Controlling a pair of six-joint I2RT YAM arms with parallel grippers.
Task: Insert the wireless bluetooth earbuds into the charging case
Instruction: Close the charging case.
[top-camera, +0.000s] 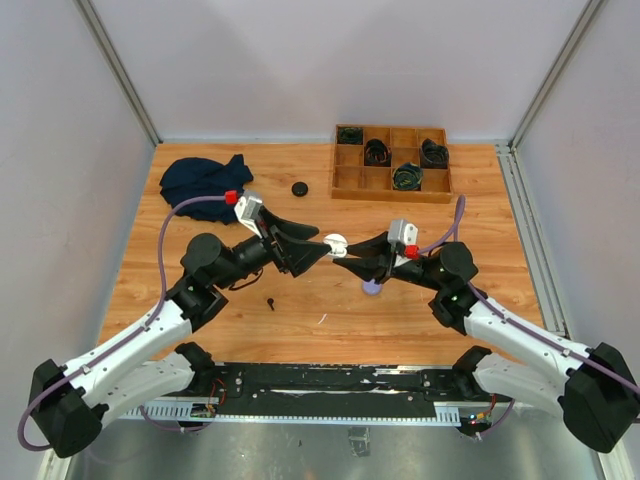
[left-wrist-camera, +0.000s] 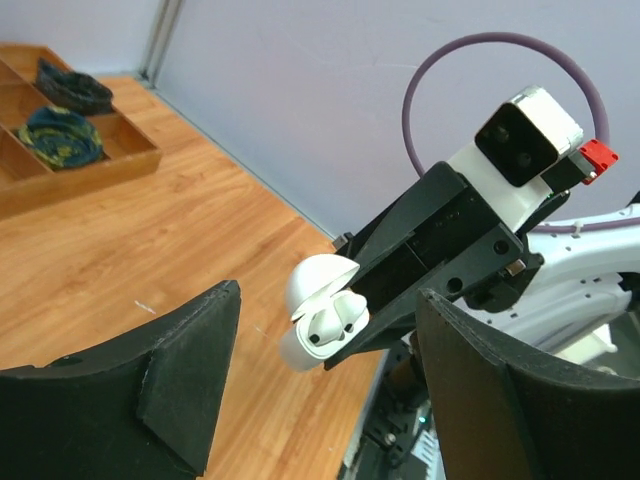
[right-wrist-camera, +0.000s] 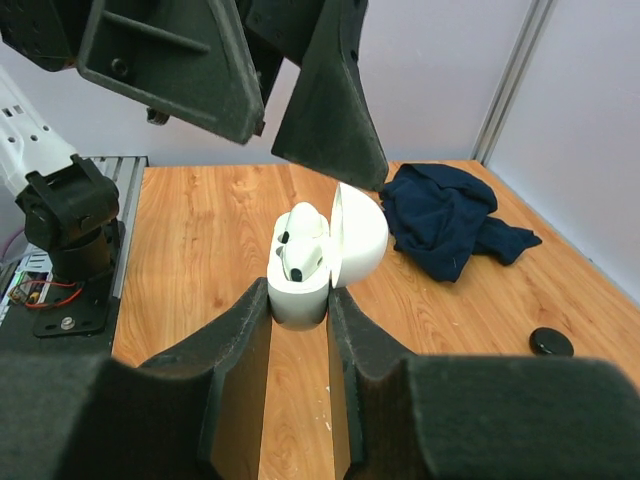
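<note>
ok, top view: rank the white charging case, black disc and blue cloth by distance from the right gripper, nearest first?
1. white charging case: gripped in the right gripper, mid-table.
2. black disc: farther back, to the left.
3. blue cloth: far-left corner.

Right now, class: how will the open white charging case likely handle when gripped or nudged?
The charging case looks glossy and rounded, so probably slippery; the right hand pinches only its base. Its open lid likely swings shut if bumped.
</note>
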